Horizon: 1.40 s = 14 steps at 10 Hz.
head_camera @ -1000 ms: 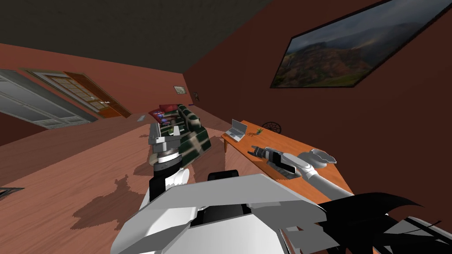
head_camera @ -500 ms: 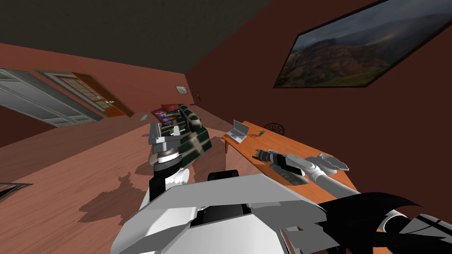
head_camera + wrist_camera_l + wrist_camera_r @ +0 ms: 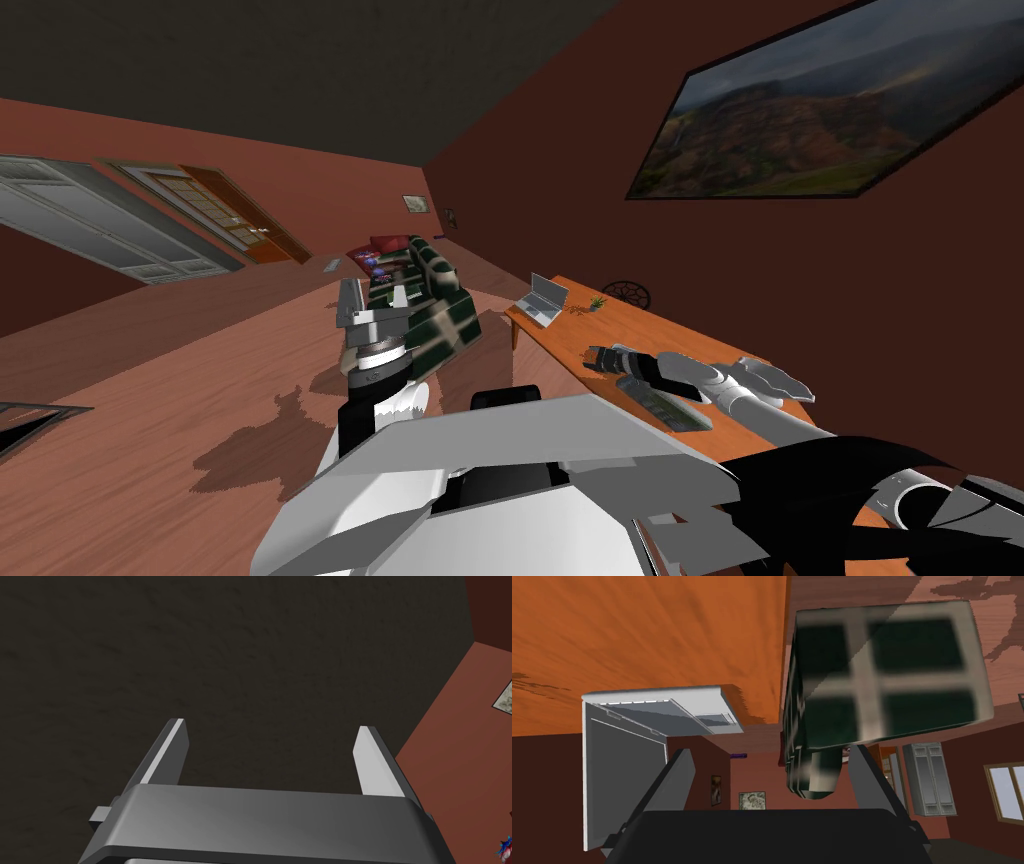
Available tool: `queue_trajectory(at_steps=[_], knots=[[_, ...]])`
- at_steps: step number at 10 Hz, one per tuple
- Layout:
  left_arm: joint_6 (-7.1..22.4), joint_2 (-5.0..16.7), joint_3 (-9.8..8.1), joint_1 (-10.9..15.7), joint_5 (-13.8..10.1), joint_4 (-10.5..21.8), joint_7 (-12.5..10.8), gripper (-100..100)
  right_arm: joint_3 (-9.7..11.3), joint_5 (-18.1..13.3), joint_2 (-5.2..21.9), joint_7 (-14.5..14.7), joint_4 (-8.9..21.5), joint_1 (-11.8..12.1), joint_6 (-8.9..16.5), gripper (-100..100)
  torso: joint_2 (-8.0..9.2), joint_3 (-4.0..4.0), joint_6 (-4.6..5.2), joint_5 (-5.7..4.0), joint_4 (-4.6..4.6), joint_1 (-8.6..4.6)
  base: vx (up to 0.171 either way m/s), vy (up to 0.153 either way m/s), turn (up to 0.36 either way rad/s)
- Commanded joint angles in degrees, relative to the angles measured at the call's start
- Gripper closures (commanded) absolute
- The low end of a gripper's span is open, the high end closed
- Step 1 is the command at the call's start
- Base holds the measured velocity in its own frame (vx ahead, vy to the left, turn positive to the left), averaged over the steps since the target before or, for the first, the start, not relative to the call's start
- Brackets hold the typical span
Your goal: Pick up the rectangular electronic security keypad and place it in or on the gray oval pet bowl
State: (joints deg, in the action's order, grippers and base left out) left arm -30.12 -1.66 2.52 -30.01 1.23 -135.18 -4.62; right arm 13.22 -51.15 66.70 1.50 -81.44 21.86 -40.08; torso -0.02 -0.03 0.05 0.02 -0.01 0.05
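Right arm reaches out low over the orange tabletop (image 3: 600,330), with the right claw (image 3: 592,358) pointing along it toward an open grey laptop (image 3: 545,298) at the far end. In the right wrist view the right claw (image 3: 771,751) is spread wide, both fingers (image 3: 677,776) standing apart. Ahead of it are the laptop (image 3: 657,721) on the tabletop (image 3: 637,636) and, beyond the table's end, a green plaid sofa (image 3: 882,671). Keypad (image 3: 668,408): dark grey, rectangular, lying flat on the tabletop near the robot-side edge. It sits beneath and just beside the right forearm, back from the fingertips, so claw and keypad are apart. Pet bowl (image 3: 775,378): light grey, on the tabletop on the wall side of the right forearm and partly covered by the arm. It is near the keypad, with the forearm crossing between the two. A small green plant (image 3: 596,302) stands just beside the laptop. Left arm is raised upright in front of the chest, over the wooden floor (image 3: 150,400), well apart from the tabletop. Left claw (image 3: 373,297) points upward. In the left wrist view the left claw (image 3: 270,725) is spread, its fingers (image 3: 372,761) about a third of the frame's width apart.
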Motion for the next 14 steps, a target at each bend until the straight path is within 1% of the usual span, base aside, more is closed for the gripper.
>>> queue_trajectory(at_steps=[1, 2, 3, 4, 6, 7, 8, 9, 12, 13, 14], knots=[[0.00, 0.00, 0.00, 0.00, 0.00, 0.00, 0.00, 0, 1.49, -1.91, 1.91, 0.21, 2.86, -0.08, -1.11, -100, 0.00, 0.00, 0.00, 0.00, 0.00, 0.00, 0.054, -0.002, 0.057], [0.00, 0.00, 0.00, 0.00, 0.00, 0.00, 0.00, 0, 1.49, -1.91, 1.91, 0.21, 4.06, -0.08, -1.11, -100, -0.05, -0.03, 0.00, 0.01, -0.01, -0.01, 0.048, -0.005, 0.023], [0.00, 0.00, 0.00, 0.00, 0.00, 0.00, 0.00, 0, 2.74, -3.48, 3.56, 0.26, 6.41, 0.10, -1.94, -100, -0.04, -0.03, 0.00, -0.01, -0.01, -0.02, 0.055, -0.011, 0.051], [0.00, 0.00, 0.00, 0.00, 0.00, 0.00, 0.00, 0, 2.74, -3.48, 3.56, 0.26, 6.85, 0.10, -1.94, -100, -0.05, -0.03, 0.01, 0.00, -0.01, -0.04, 0.044, -0.014, 0.024], [0.00, 0.00, 0.00, 0.00, 0.00, 0.00, 0.00, 0, 5.25, -6.36, 6.35, 0.33, 11.86, 0.53, -3.54, -100, -0.05, -0.03, 0.00, -0.01, -0.01, -0.04, 0.059, -0.012, 0.051], [0.00, 0.00, 0.00, 0.00, 0.00, 0.00, 0.00, 0, 5.25, -6.36, 6.35, 0.33, 12.05, 0.53, -3.54, -100, -0.09, -0.05, 0.01, -0.02, -0.02, -0.06, 0.055, -0.014, 0.022], [0.00, 0.00, 0.00, 0.00, 0.00, 0.00, 0.00, 0, 6.49, -7.66, 7.49, 0.35, 14.41, 0.78, -4.31, -100, -0.06, -0.04, 0.01, 0.00, -0.01, -0.04, 0.049, -0.008, 0.035], [0.00, 0.00, 0.00, 0.00, 0.00, 0.00, 0.00, 0, 6.49, -7.66, 7.49, 0.35, 14.41, 0.78, -4.31, -100, -0.04, -0.02, 0.01, 0.01, -0.01, -0.02, 0.034, -0.009, 0.015], [0.00, 0.00, 0.00, 0.00, 0.00, 0.00, 0.00, 0, 9.92, -10.91, 9.96, 0.36, 20.34, 1.62, -6.35, -100, -0.01, -0.01, 0.01, -0.01, 0.00, -0.04, 0.045, -0.016, 0.036], [0.00, 0.00, 0.00, 0.00, 0.00, 0.00, 0.00, 0, 9.92, -10.91, 9.96, 0.36, 20.34, 1.62, -6.35, -100, -0.04, -0.02, 0.01, -0.01, -0.01, -0.06, 0.034, -0.021, 0.013], [0.00, 0.00, 0.00, 0.00, 0.00, 0.00, 0.00, 0, 10.90, -11.75, 10.49, 0.36, 21.86, 1.90, -6.90, -100, 0.01, 0.00, 0.00, -0.02, 0.00, -0.05, 0.019, -0.013, 0.018]])
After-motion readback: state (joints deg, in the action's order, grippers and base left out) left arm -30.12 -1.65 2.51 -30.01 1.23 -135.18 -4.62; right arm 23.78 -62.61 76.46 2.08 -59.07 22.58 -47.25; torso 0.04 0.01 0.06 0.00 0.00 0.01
